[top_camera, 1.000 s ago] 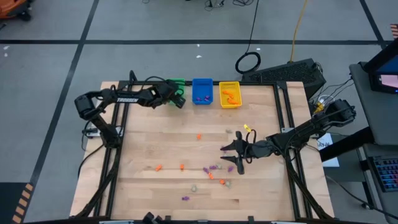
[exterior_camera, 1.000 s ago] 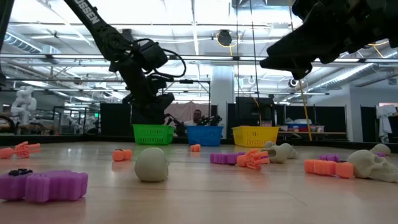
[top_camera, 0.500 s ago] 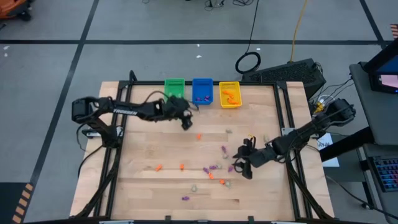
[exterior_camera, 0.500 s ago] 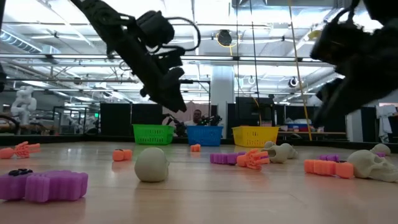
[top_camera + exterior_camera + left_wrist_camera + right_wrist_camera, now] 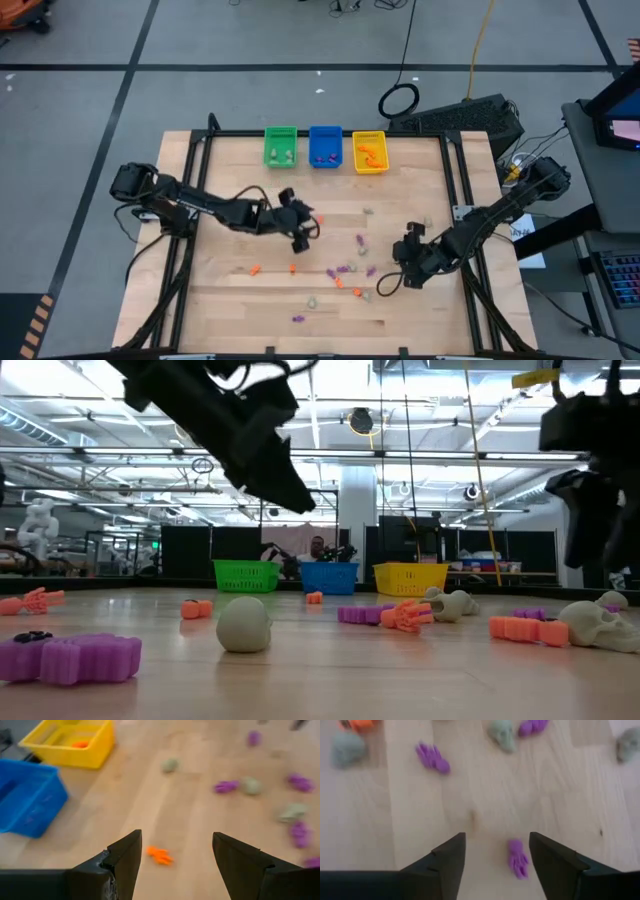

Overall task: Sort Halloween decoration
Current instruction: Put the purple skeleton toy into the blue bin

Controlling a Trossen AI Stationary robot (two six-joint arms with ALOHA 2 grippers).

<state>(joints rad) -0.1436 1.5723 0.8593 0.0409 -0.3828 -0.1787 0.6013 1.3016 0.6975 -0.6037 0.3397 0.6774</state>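
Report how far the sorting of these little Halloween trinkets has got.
Done: a few trinkets lie in the green plastic bin, blue plastic bin and yellow plastic bin.
In hand: nothing is gripped. The open left gripper frames a small orange trinket; the open right gripper frames a small purple hand-shaped trinket.
Left: most pieces lie scattered on the wooden table.

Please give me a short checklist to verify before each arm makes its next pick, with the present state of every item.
1. Left gripper fingers open, nothing held: ok.
2. Orange trinket lies between the left fingers' line, free on the table: ok.
3. Right gripper fingers open, empty: ok.
4. Purple hand trinket lies ahead of the right gripper, nearer one finger: ok, centring may help.
5. Arms well apart in the high view: ok.
6. Green bin, blue bin, yellow bin unobstructed: ok.
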